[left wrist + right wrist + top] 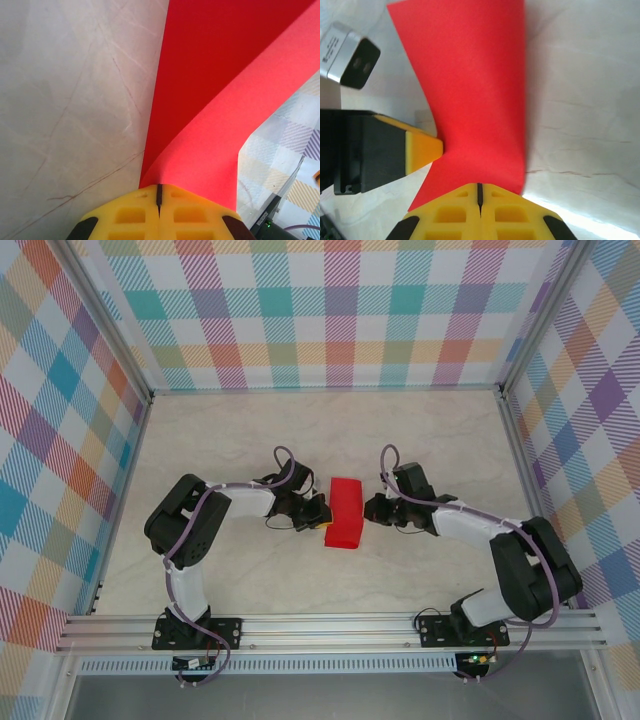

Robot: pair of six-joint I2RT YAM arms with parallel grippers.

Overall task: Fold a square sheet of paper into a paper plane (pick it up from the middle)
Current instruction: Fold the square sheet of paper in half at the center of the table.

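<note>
The square sheet of paper is bright red and sits mid-table between both grippers, seen from above as a narrow upright strip. My left gripper is shut on its left edge, and the right gripper is shut just off its right edge. In the left wrist view the yellow fingers are pressed together at the gripper, and the paper curves up and away from them. In the right wrist view the gripper is shut above the bowed paper, with the left gripper's yellow fingertip meeting the sheet from the left.
The pale marbled tabletop is boxed in by plaid walls with metal frame posts. A metal rail runs along the near edge, carrying both arm bases. The left arm's wrist camera housing shows in the right wrist view.
</note>
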